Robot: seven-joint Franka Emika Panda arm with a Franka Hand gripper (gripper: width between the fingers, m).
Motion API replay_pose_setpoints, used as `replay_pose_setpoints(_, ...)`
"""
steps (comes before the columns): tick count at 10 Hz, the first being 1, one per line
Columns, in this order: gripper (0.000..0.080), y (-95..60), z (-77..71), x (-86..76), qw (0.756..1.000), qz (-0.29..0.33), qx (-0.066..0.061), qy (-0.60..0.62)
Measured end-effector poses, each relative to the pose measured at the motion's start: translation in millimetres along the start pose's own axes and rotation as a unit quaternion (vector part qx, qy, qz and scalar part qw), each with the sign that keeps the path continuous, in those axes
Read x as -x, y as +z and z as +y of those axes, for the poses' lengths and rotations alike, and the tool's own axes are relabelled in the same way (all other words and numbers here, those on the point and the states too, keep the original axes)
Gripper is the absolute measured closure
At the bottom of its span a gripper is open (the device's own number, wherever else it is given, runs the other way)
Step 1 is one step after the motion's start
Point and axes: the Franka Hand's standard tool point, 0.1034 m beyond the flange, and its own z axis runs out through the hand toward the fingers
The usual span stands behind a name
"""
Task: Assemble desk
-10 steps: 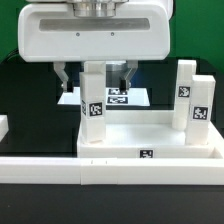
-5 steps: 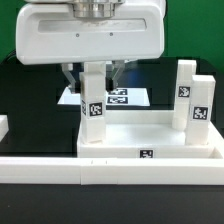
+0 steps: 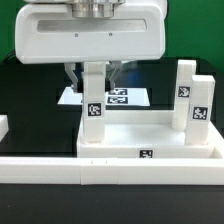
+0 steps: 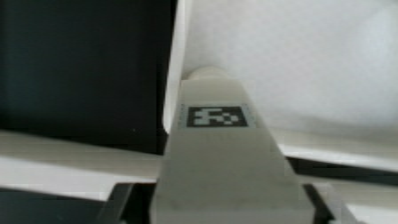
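So the claw (image 3: 93, 72) has its fingers pinched in on both sides of a white square leg (image 3: 93, 100), holding it near the top. That leg stands upright in the desk top's (image 3: 150, 140) corner on the exterior view's left, with a black-and-white tag on its face. Two more tagged legs (image 3: 192, 100) stand at the right. The top is a white rimmed tray against the low border wall (image 3: 110, 172); the marker board (image 3: 125, 97) lies behind.

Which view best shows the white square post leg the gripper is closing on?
The exterior view: the white square post leg stands upright in the tray-like desk top's corner, the gripper fingers either side. The wrist view shows only its tagged face, foreshortened.
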Motion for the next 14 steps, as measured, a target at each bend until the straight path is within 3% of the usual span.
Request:
replay_pose_setpoints(2,0.0512,0.6,0.4,0.0,0.993,0.003,0.001,0.122)
replay_pose_setpoints(4,0.0512,1.1,1.9,1.1,0.969,0.005,-0.006,0.246)
replay_pose_setpoints(6,0.0511,1.8,2.5,1.6,0.928,0.005,-0.01,0.372)
replay_pose_setpoints(8,0.0511,1.5,-1.5,-0.5,0.875,0.007,0.004,0.483)
replay_pose_setpoints(9,0.0511,1.9,0.7,-0.3,0.857,0.003,0.001,0.516)
replay_pose_setpoints(10,0.0511,1.9,1.1,-0.8,0.849,0.001,-0.001,0.528)
replay_pose_setpoints(12,0.051,2.3,0.8,-0.6,0.865,0.0,-0.001,0.501)
replay_pose_setpoints(13,0.0286,2.2,0.9,-0.6,0.873,0.0,0.0,0.488)
replay_pose_setpoints(14,0.0286,1.5,0.4,-1.0,0.886,0.0,0.003,0.464)
